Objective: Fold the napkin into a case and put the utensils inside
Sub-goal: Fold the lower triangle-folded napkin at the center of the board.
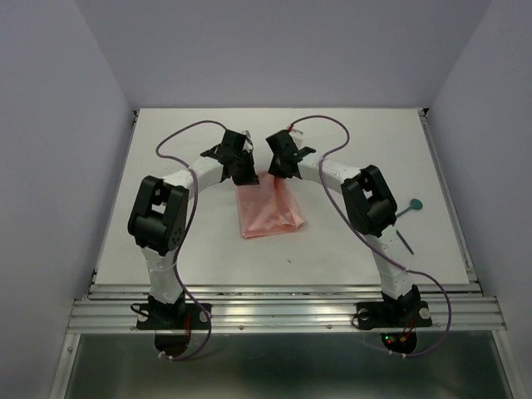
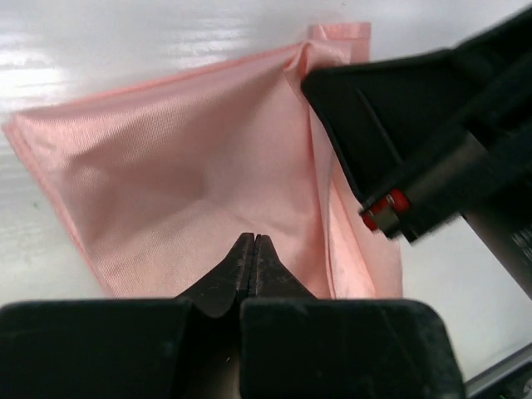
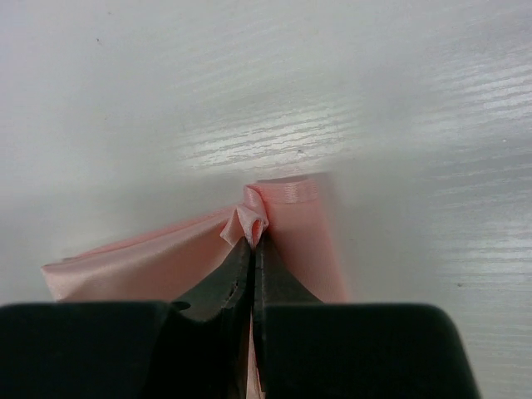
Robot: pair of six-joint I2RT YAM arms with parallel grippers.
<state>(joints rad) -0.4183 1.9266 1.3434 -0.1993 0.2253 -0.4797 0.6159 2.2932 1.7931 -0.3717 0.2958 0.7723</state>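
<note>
Salmon-pink napkin (image 1: 268, 212) at mid-tabletop (image 1: 349, 141), with both arms meeting at its far edge. Your right jaws are closed tight on a bunched far corner. Your left jaws, likewise closed, are empty above the cloth just beside them; only your right grip holds that edge. The dark-teal utensils (image 1: 411, 205) lie well apart at right, clear of the folding.

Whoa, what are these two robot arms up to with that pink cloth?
Both arms are folding the napkin on the table. The right gripper is pinched shut on its far edge, and the left gripper is shut but empty above the cloth. It is not folded narrow yet, and the teal utensils lie to the right, untouched.
</note>
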